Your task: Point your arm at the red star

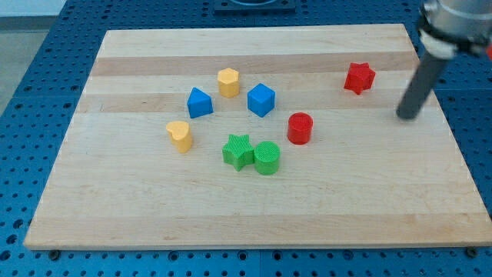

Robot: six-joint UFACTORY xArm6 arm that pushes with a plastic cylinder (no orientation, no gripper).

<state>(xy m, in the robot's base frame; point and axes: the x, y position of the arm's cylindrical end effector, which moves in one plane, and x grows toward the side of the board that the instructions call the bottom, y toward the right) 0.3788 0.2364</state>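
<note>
- Blocks cluster mid-board at the view's left, well apart from the target.
- Red star (pixel 359 78) sits alone near the board's (pixel 231 223) upper right.
- My tip (pixel 405 117), a bare rod with no jaws, stands near the star's lower right; approach mostly done, a short closing move left.

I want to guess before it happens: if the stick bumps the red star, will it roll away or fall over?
Probably neither. The red star sits flat and squat on the wooden board, so it should slide, not tip. Its points would likely make it spin if my tip, now to its right and apart from it, hits off-centre. It looks small and light.
</note>
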